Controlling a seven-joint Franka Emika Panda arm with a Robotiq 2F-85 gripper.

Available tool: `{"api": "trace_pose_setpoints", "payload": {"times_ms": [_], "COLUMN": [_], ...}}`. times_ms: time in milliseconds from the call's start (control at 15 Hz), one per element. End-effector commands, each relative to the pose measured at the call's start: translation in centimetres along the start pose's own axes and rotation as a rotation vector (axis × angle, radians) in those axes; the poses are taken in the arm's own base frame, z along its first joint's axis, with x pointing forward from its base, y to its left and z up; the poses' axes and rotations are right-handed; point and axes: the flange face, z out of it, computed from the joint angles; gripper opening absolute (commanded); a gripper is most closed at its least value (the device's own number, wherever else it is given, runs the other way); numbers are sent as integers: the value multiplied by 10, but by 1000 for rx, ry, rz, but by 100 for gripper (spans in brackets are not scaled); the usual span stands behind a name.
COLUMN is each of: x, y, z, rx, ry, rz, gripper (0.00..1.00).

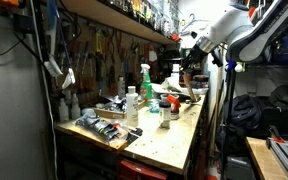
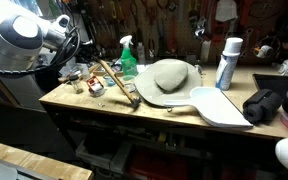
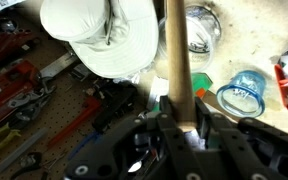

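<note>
Starting at the left of the wrist view, red metal hand tools (image 3: 14, 80) hang on the pegboard wall behind the workbench. Next comes a pale fabric brimmed hat (image 3: 99, 35), sitting crown up, just beside the long round wooden handle (image 3: 176, 60). The hand (image 3: 184, 128) is clamped on that handle, one finger on each side of the shaft. It grips across the width, likely so the round wood cannot roll out. The handle runs straight away from the hand over the surface, between the hat and a clear glass jar (image 3: 199, 28). Whether its far end touches the surface I cannot tell. Farther right stands a blue-rimmed clear jar (image 3: 246, 92), upright with its mouth open, apart from the handle.
</note>
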Motion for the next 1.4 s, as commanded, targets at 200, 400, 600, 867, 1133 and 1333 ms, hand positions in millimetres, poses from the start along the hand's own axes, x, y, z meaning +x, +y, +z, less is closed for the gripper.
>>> {"api": "trace_pose_setpoints", "payload": {"times_ms": [200,400,600,867,1133,1333], "x": [-13,-19,-24,-22,-6,1], "y": [-22,-29,-41,-59,-79,-86], "z": [-13,-13,-21,-27,-41,-46], "rx": [4,17,25,46,63,56], "ry": [-8,-6,-2,12,62,75], "rz": [-135,-222,-301,-324,-277,-256], "gripper": [6,6,11,66,96,100]}}
